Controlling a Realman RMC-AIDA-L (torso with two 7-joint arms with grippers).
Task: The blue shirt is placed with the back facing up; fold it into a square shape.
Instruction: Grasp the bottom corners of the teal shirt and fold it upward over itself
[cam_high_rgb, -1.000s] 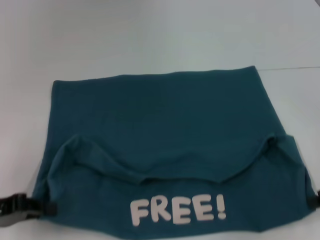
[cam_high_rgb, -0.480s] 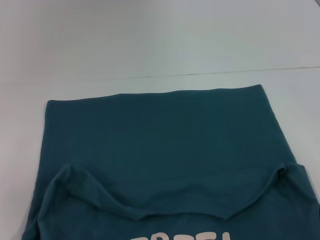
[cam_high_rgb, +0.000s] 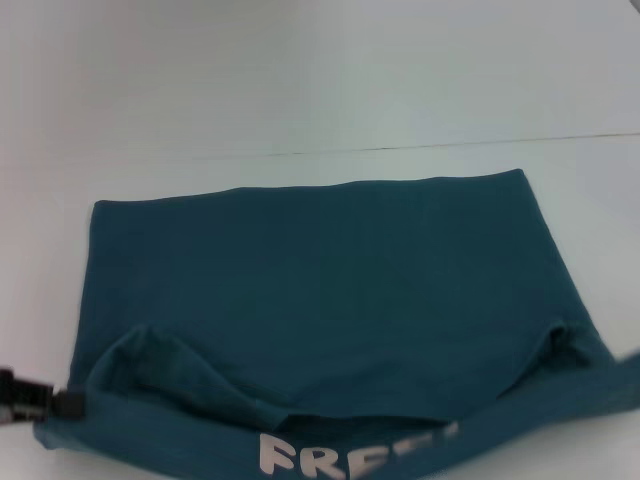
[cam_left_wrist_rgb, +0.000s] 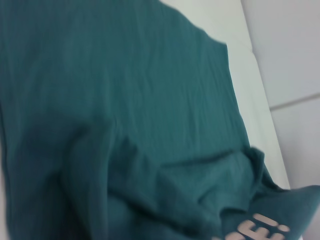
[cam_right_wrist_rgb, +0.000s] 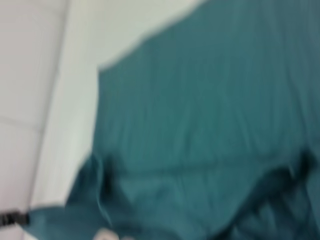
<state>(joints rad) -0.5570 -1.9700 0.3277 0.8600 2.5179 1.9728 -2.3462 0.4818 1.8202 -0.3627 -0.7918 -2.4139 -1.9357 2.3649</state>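
One shirt (cam_high_rgb: 320, 290), dark teal, fills the lower centre of the head view on a white table (cam_high_rgb: 300, 90). Its near edge is folded over, showing off-white "FRE" lettering (partly cut off). The left gripper (cam_high_rgb: 60, 403), lower left, clenches the shirt's corner. The right gripper's jaws are out of sight.

White table (cam_high_rgb: 300, 190), thin dark seam (cam_high_rgb: 460, 146) running across the table's far part
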